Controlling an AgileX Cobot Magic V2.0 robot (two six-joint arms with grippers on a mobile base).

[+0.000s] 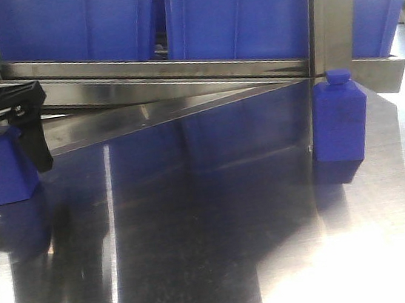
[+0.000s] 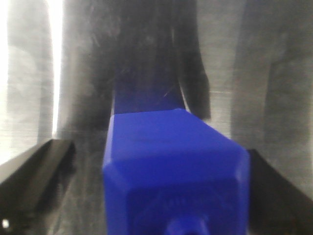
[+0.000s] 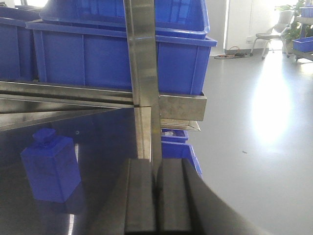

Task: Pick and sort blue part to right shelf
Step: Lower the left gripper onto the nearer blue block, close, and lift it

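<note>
Two blue parts stand upright on the steel table. One blue part [image 1: 2, 169] is at the far left, and my left gripper [image 1: 2, 148] straddles it from above. In the left wrist view this part [image 2: 171, 161] fills the space between the black fingers [image 2: 36, 178]. A gap shows at the left finger, so the gripper [image 2: 161, 152] is open. The other blue part [image 1: 339, 120] stands by the right shelf's post [image 1: 333, 7] and also shows as a blue part [image 3: 51, 169] in the right wrist view. My right gripper [image 3: 156, 196] is shut and empty, to the right of it.
The right shelf's steel rail [image 1: 154, 69] runs along the table's far side, with large blue bins [image 1: 237, 16] on it. More blue bins [image 3: 178, 147] sit lower, beyond the table's right edge. Open floor [image 3: 254, 137] lies to the right.
</note>
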